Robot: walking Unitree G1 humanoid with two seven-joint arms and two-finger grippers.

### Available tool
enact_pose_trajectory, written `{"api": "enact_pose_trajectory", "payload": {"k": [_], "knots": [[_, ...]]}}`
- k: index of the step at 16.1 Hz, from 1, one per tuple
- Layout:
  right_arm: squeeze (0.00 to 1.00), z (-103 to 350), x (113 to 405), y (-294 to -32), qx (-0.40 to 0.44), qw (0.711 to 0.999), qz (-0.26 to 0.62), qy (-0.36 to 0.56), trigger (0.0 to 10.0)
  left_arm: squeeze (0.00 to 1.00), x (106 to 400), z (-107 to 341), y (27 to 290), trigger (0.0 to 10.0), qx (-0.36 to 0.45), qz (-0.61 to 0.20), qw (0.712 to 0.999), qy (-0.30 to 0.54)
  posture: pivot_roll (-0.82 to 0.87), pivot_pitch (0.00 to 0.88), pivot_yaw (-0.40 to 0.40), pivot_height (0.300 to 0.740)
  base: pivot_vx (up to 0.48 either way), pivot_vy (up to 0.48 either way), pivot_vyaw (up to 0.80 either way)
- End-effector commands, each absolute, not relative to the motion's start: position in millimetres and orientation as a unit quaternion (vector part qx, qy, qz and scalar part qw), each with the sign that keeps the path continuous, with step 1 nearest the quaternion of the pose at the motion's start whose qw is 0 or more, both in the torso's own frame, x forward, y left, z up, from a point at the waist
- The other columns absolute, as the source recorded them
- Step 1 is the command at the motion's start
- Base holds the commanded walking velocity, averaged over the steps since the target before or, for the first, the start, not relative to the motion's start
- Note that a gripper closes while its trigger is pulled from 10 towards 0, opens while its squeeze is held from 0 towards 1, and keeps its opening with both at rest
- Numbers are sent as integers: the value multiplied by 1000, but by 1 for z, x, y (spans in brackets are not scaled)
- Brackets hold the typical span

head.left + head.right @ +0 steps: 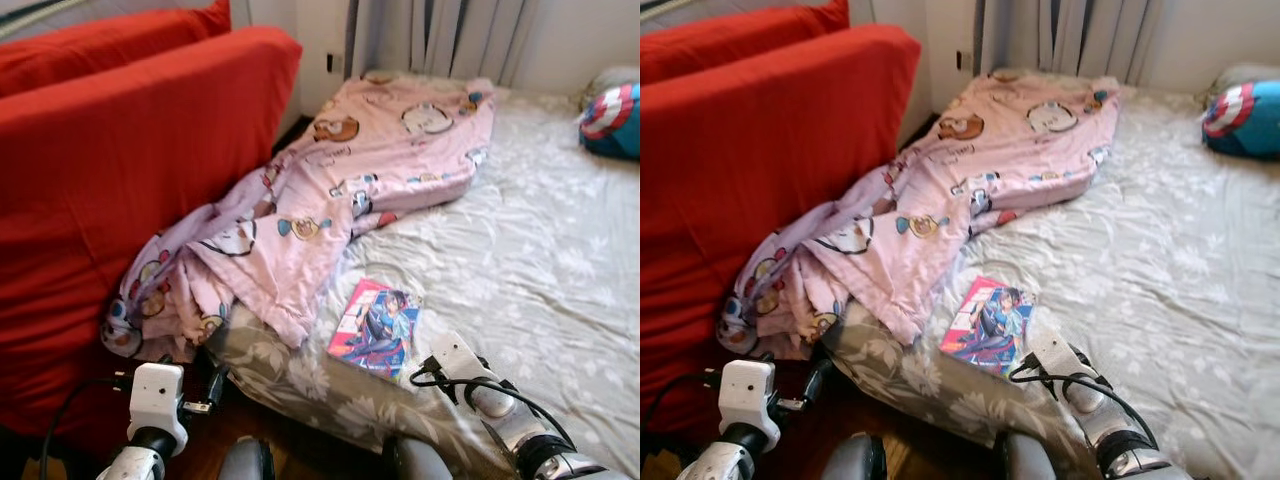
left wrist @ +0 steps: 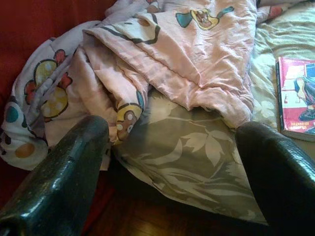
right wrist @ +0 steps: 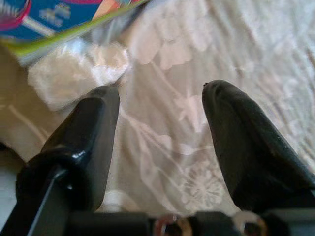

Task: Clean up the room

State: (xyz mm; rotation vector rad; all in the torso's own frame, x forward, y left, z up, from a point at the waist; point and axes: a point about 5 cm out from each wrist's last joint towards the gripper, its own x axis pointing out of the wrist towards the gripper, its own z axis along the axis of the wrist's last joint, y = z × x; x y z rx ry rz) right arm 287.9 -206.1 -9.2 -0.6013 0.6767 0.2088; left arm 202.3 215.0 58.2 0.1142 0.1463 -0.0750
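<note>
A pink cartoon-print blanket (image 1: pixel 330 190) lay crumpled diagonally across the bed (image 1: pixel 540 270), its lower end bunched up & spilling off the near corner against the red sofa (image 1: pixel 110 190) on the left. A comic book (image 1: pixel 375 328) w/ a pink-and-blue cover sat flat on the grey floral sheet (image 1: pixel 1160 260), just beside the blanket's lower edge, near the front of the mattress. A round red-white-blue shield-pattern cushion (image 1: pixel 612 120) rested at the far right of the bed, well apart from the rest. Grey curtains (image 1: pixel 440 35) hung behind the head of the bed. Left claw (image 2: pixel 172 162) was low by the bed's near corner, fingers (image 2: pixel 59 177) spread wide, empty, pointed at the blanket bunch & the sheet's draped corner over dark wood floor (image 2: pixel 147 221). Right claw (image 3: pixel 160 132) hovered close over the sheet just beside the book, fingers (image 3: pixel 246 142) spread apart, holding nothing; the book's edge showed just past its fingertips. Right arm (image 1: pixel 480 390) reached in over the mattress front, right of the book.
</note>
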Motion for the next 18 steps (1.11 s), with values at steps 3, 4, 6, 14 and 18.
{"api": "enact_pose_trajectory", "payload": {"k": [3,4,6,14,18], "knots": [[0,-9,290,-201,-282,898,105,320,10000,0,184,63,219,10000,60,-38,993,93,136,221,13,624,0,0,0],[0,-8,291,-200,-280,900,105,316,10000,0,180,65,220,10000,61,-37,993,95,143,230,12,624,0,0,0],[0,-5,294,-197,-284,900,112,311,10000,0,173,69,221,10000,63,-33,992,101,162,259,11,624,0,0,0],[0,13,312,-199,-346,882,144,287,10000,0,158,76,223,10000,66,-26,990,120,185,295,3,624,0,0,0],[0,16,314,-198,-352,879,153,284,10000,0,174,103,238,10000,90,21,994,63,191,304,-7,624,0,0,0]]}}
